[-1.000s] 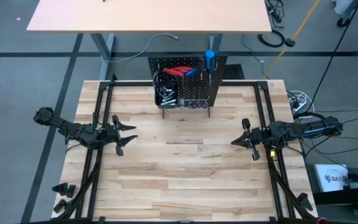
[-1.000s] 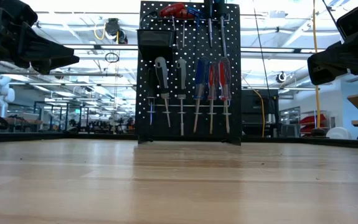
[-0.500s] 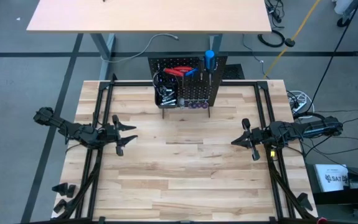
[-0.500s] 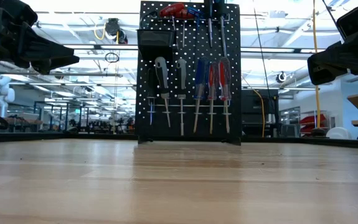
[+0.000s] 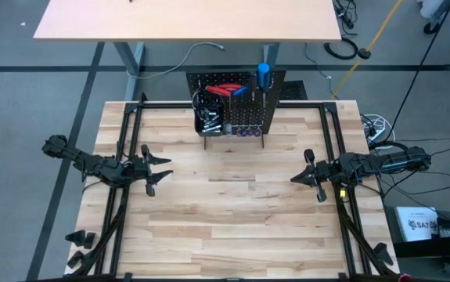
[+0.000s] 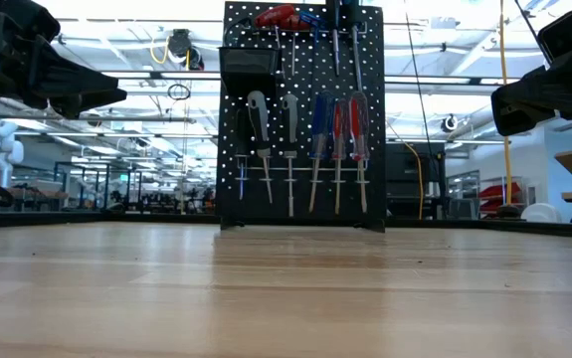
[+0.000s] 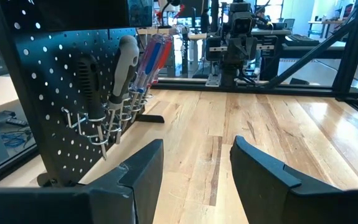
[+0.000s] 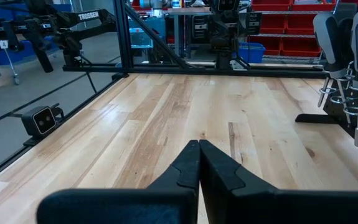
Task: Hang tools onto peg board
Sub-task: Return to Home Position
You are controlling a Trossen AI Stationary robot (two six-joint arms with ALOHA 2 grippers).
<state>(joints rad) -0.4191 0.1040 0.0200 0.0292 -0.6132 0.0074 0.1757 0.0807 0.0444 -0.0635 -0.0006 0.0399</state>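
The tools (image 6: 337,129) hung on the peg board (image 6: 370,189) at mid far edge of the bench (image 5: 232,227), so the task appeared complete, with the left gripper (image 5: 158,168) spread empty near the left edge and the right gripper (image 5: 303,177) clenched empty near the right edge.

Left hand (image 5: 169,168) and right hand (image 5: 293,178) are matte black, each with two blunt wedge-shaped fingers (image 7: 263,180).

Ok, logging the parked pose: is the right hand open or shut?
Shut. In its wrist view the right hand has its two fingers pressed together along their length, with no gap and nothing held between them.
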